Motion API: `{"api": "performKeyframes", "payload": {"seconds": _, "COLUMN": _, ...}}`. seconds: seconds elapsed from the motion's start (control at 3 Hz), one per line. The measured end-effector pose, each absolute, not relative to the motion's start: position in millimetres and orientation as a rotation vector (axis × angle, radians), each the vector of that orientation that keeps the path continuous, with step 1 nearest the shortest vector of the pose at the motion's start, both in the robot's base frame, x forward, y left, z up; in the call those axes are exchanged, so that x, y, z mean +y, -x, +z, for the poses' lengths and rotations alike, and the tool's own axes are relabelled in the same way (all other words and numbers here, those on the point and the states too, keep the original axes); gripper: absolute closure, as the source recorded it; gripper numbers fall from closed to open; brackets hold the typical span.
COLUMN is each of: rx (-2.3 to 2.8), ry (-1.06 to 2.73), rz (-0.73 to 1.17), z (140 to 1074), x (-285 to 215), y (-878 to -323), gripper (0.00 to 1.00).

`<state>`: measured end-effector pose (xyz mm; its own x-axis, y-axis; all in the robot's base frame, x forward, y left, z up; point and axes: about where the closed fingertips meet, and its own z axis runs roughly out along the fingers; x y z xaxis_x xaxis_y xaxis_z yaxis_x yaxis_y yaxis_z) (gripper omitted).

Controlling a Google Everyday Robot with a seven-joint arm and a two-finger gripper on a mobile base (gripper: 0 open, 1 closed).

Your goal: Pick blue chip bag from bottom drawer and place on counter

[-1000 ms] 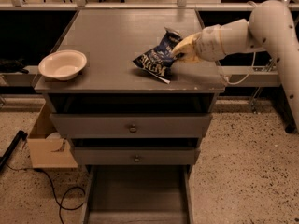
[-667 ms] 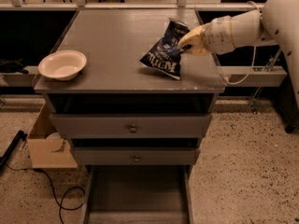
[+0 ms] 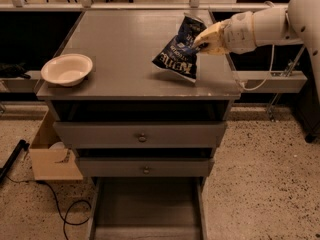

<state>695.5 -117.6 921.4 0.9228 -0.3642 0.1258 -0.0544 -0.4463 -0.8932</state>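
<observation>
I see the grey counter over a speckled floor, a white bowl at its left edge and the bottom drawer pulled out. The gripper is above the counter's right side, its fingers opening at the top edge of the blue chip bag. The bag hangs with its long axis slanting down-left and its lower edge near the counter, slightly higher and steeper than a second ago.

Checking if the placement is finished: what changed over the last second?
The gripper, now opening at the blue chip bag, moved up and rightward in the view, tipping the bag from nearly flat to more upright over the right side of the counter. It has not let go. The bowl and the open bottom drawer stayed put.
</observation>
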Motion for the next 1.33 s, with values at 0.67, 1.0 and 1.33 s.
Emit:
{"api": "performKeyframes", "payload": {"seconds": 0.67, "rx": 0.301, "ry": 2.014, "rz": -0.365, "z": 921.4, "x": -117.5, "y": -695.5, "gripper": 0.27}}
{"api": "performKeyframes", "payload": {"seconds": 1.0, "rx": 0.301, "ry": 2.014, "rz": -0.364, "z": 921.3, "x": -117.4, "y": -695.6, "gripper": 0.00}}
{"api": "performKeyframes", "payload": {"seconds": 1.33, "rx": 0.301, "ry": 2.014, "rz": -0.364, "z": 921.3, "x": -117.4, "y": -695.6, "gripper": 0.00}}
